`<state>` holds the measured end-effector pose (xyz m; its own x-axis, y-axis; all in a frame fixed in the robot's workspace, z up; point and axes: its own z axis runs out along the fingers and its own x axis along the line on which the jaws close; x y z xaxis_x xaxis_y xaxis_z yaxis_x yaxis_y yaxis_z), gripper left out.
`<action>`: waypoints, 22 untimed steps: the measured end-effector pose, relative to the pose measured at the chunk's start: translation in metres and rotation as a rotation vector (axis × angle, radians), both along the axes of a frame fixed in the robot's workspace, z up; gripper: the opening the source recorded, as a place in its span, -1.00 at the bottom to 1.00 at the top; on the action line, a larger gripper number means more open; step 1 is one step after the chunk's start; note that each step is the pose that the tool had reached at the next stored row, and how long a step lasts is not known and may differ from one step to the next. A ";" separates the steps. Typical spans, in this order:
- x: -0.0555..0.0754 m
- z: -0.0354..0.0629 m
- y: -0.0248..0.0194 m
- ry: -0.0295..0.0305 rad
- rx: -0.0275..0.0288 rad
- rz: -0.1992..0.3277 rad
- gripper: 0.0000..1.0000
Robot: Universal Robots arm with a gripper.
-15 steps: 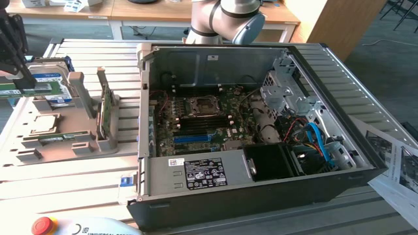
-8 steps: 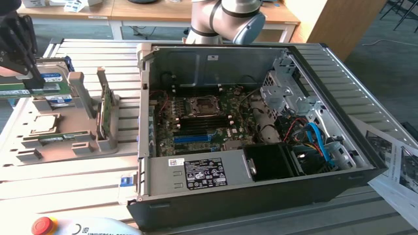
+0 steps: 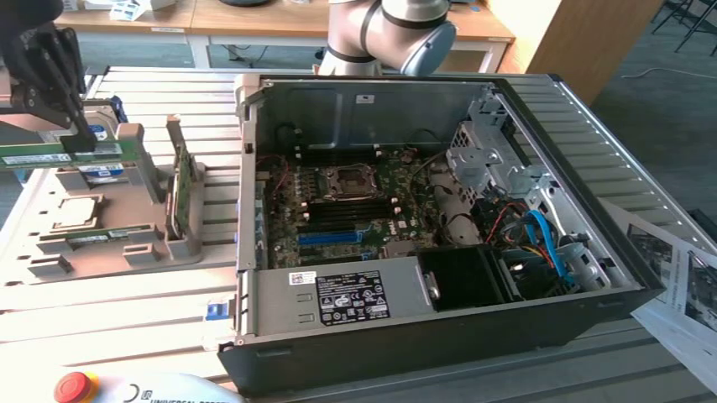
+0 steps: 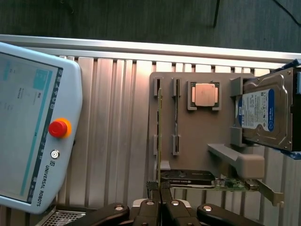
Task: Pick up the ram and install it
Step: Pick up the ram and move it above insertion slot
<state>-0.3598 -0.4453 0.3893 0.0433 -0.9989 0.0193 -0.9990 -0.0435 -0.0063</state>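
Above the tray (image 3: 123, 260), toward its far edge in the exterior view, the ram (image 3: 39, 157) hangs level, clamped between the fingers of the gripper (image 3: 81, 149), near the hard drive (image 4: 261, 113), with the open case (image 3: 448, 336) at the exterior view's right.

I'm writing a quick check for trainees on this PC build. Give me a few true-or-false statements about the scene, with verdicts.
1. The gripper is shut on the ram. True.
2. The computer case is closed up. False: it is open, with the motherboard exposed.
3. A processor chip lies in the grey holder tray. True.
4. The hard drive has a red label. False: its label is blue.
5. The teach pendant has a red button. True.
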 end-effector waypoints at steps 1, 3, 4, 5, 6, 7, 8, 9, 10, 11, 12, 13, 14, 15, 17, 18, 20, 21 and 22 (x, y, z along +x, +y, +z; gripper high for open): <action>0.002 0.0000 0.0000 0.0004 0.0000 0.000 -0.76; 0.007 0.0001 -0.0001 0.0012 0.0000 0.000 -0.76; 0.009 0.0000 -0.0002 0.0014 0.0000 0.000 -0.76; 0.011 0.0000 -0.0002 0.0016 0.0001 0.000 -0.76; 0.014 0.0000 -0.0003 0.0019 0.0001 0.000 -0.76; 0.016 -0.0001 -0.0003 0.0021 0.0001 0.000 -0.76; 0.018 0.0000 -0.0004 0.0022 0.0001 0.000 -0.76; 0.020 0.0000 -0.0005 0.0023 0.0001 0.000 -0.76; 0.022 0.0000 -0.0006 0.0025 0.0001 0.000 -0.76; 0.024 0.0000 -0.0006 0.0027 0.0000 0.000 -0.76; 0.027 0.0000 -0.0006 0.0027 0.0000 0.000 -0.76; 0.029 0.0000 -0.0007 0.0029 0.0000 0.000 -0.76; 0.031 0.0000 -0.0008 0.0030 0.0001 0.000 -0.76; 0.033 0.0000 -0.0008 0.0032 0.0001 0.000 -0.76; 0.038 0.0000 -0.0009 0.0035 0.0000 0.000 -0.76; 0.040 0.0000 -0.0010 0.0037 0.0000 0.000 -0.76; 0.045 0.0000 -0.0011 0.0040 0.0000 0.000 -0.76; 0.047 0.0000 -0.0012 0.0041 0.0000 0.000 -0.76; 0.049 0.0000 -0.0013 0.0042 0.0001 0.000 -0.76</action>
